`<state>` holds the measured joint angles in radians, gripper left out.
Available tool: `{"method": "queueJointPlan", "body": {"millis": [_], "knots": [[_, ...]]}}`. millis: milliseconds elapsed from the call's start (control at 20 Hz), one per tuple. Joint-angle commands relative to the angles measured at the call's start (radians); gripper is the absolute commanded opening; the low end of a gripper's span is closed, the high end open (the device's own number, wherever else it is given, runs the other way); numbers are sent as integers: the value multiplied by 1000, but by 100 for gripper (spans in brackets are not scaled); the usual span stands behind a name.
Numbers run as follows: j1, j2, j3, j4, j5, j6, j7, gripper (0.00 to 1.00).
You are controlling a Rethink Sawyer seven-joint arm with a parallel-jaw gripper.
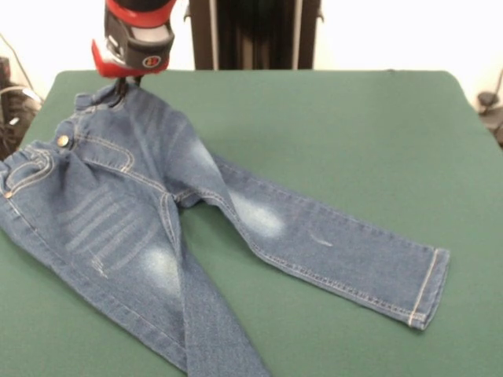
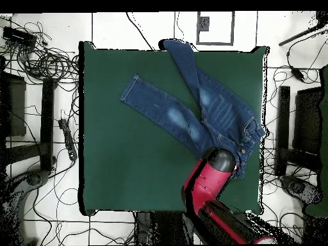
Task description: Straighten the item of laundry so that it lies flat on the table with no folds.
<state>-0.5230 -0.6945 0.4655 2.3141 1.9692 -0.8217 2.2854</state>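
Denim jeans [image 1: 149, 228] spread away from the gripper [image 1: 124, 90] at their waistband corner; its grip I cannot tell.

I can't make out the gripper [image 1: 119, 90] fingers: in the front view only dark tips show at the waistband, and from overhead the arm [image 2: 214, 179] covers them. The jeans [image 1: 149, 212] run off the front view's bottom and left edges, so one leg's cuff is cut off there.
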Motion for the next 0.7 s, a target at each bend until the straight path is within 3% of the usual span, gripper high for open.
{"method": "queueJointPlan", "body": {"millis": [50,300,650,700], "knots": [[0,26,29,-6,46,-61,-240,0],[-7,69,20,-54,0,-74,-242,0],[-19,63,39,-55,26,-78,-262,0],[-19,64,39,-56,26,-80,-260,100]]}}
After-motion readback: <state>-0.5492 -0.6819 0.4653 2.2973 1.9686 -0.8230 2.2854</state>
